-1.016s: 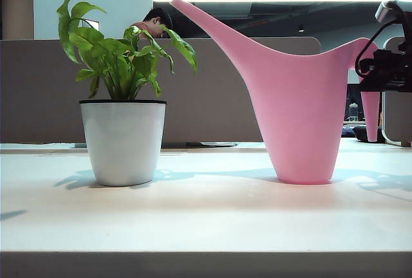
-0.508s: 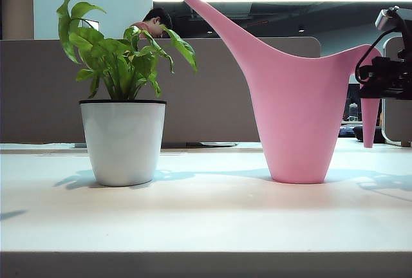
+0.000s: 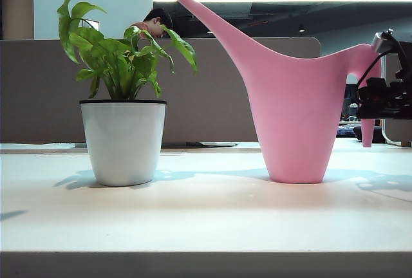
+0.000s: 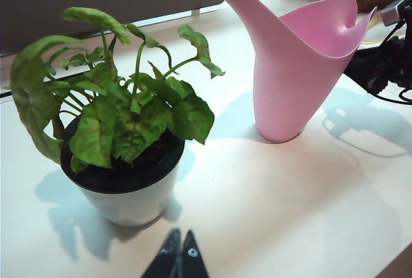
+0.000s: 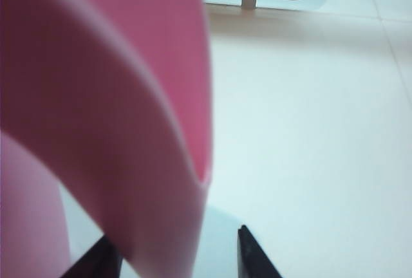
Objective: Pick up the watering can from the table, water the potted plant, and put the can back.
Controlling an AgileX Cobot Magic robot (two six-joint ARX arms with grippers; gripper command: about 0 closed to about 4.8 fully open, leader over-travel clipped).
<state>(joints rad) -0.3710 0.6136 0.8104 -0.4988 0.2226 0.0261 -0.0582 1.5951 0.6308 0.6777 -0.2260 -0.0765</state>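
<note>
on the right half of the exterior view the watering can [image 3: 296, 107] stands flat on the tabletop [image 3: 206, 217], its spout reaching toward the upper middle of the frame, well apart from the potted plant [image 3: 122, 98] on the left. the right gripper [image 3: 386, 94] sits at the right edge beside the thin handle, but its fingers are too dark and cut off here to read. with the can standing squarely on its base, i judge this as either the put-back step or the first grasp; the frames cannot say which.

from the left wrist view the plant fills the left of the frame, the can the upper right, with bare tabletop between. the left gripper [image 4: 181, 257] shows at the bottom middle, its fingertips pressed together and holding nothing, near the pot.

across the right wrist view the handle is a blurred pink band filling the left side. the two dark fingertips sit at the bottom, one on each side of the band, standing apart; whether they touch it i cannot tell. if this is release, the next move calls for drawing straight back without nudging the handle, since a snag could tip the tall can.
</note>
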